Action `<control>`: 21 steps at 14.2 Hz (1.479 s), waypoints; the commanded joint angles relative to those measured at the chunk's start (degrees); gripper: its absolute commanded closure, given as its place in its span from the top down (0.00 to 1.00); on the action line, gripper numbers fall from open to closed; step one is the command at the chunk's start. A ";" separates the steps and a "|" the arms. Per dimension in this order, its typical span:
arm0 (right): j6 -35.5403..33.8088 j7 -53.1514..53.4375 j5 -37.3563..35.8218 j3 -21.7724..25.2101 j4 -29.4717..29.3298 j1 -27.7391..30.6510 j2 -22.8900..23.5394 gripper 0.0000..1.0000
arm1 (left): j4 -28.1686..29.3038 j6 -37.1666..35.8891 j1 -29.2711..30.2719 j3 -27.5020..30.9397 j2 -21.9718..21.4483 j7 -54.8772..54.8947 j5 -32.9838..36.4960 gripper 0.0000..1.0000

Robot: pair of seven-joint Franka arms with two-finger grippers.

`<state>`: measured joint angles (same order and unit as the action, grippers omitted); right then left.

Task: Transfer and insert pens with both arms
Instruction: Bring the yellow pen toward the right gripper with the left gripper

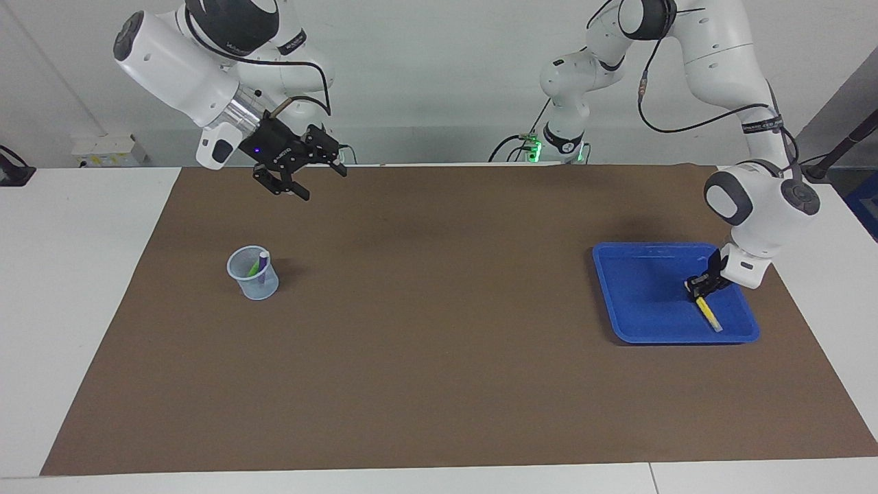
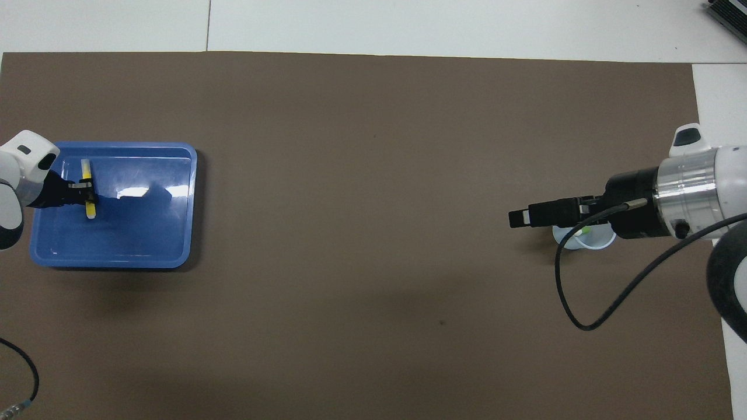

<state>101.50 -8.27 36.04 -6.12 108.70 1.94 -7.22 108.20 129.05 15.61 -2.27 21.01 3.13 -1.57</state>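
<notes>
Bench (image 1: 89,288) in white carries a wide brown mat (image 1: 439,357), and everything of the task sits on that mat. Taking the blue tray (image 1: 645,295) as the landmark: it lies flat at the left arm's end of the mat, and the other things are placed from it.

The left arm (image 1: 727,75) bends down over the tray's edge, and the left hand (image 1: 701,288) is down inside the tray, its fingers clamped together on the yellow pen (image 1: 708,314). The pen slants across the tray floor at the end of the tray nearest the left arm's end of the bench, with its pale cap end pointing away from the robots; in the overhead view the hand (image 2: 81,191) crosses the pen (image 2: 87,189) about mid-length. Whether the pen is touching the tray floor or just off it cannot be told.

The right arm (image 1: 185,62) waits well apart from the tray, at the right arm's end of the mat. The right hand (image 1: 305,177) hangs in the air with its fingers spread apart and nothing between them, over bare mat.

A small clear cup (image 1: 254,273) stands upright on the mat, well apart from the tray toward the right arm's end. Inside it lean the purple pen (image 1: 263,263) and the green pen (image 1: 253,269), side by side and touching.
</notes>
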 commanded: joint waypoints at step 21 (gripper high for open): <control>1.07 3.44 19.94 -8.20 -0.33 0.43 -0.08 1.00 | -5.64 -29.48 -22.72 0.07 -20.74 -79.90 -22.33 0.00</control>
<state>101.68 -5.79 53.58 -13.71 108.41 1.85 -7.21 101.13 99.71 -4.20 -3.03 3.33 -70.09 -22.51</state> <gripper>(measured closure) 0.000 0.828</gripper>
